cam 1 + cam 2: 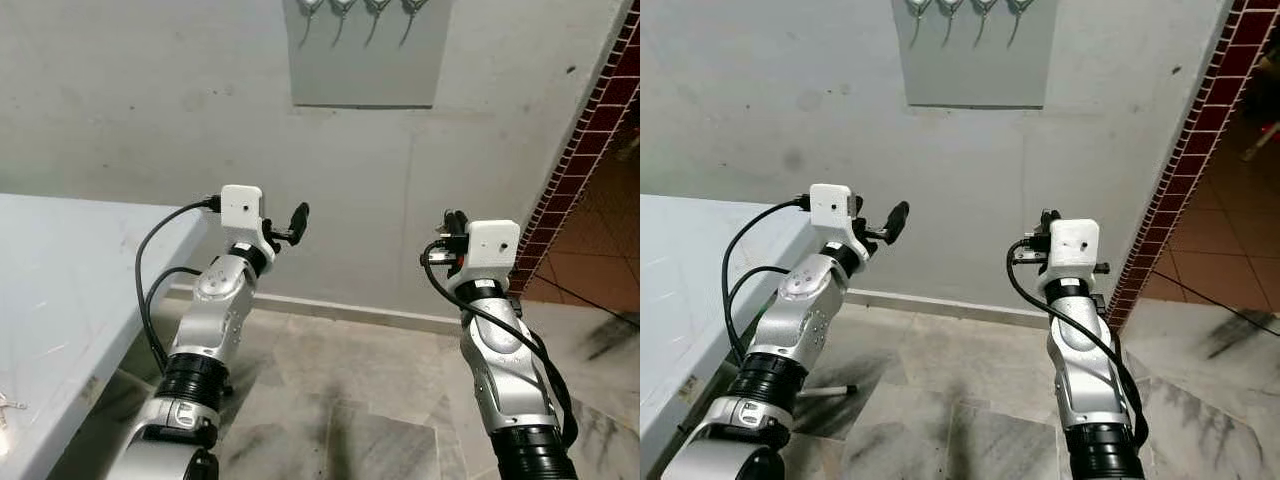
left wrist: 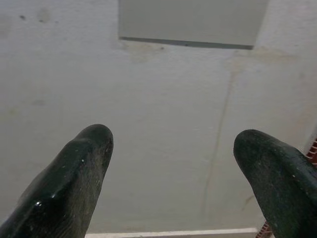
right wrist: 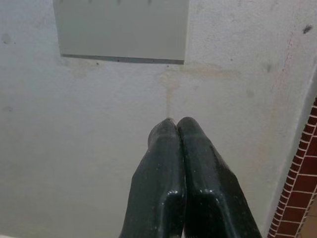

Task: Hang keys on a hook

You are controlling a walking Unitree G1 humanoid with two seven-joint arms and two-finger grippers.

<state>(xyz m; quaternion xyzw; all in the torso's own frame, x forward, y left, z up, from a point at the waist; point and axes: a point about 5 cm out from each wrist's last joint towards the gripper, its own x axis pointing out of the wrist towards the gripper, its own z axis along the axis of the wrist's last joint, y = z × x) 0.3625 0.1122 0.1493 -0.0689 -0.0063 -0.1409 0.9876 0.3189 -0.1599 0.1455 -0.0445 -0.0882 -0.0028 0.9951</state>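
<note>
A grey board is fixed high on the wall, with several metal hooks along its top. Nothing hangs on the hooks that I can see. My left gripper is raised toward the wall below the board, open with nothing between its fingers. My right gripper is raised beside it, shut with its fingertips pressed together and empty. A small metal thing, perhaps the keys, lies at the white table's near left edge, too small to tell.
The white table stands on my left against the wall. A red brick wall edge and a doorway to a tiled floor lie on the right. Marble floor runs ahead to the wall.
</note>
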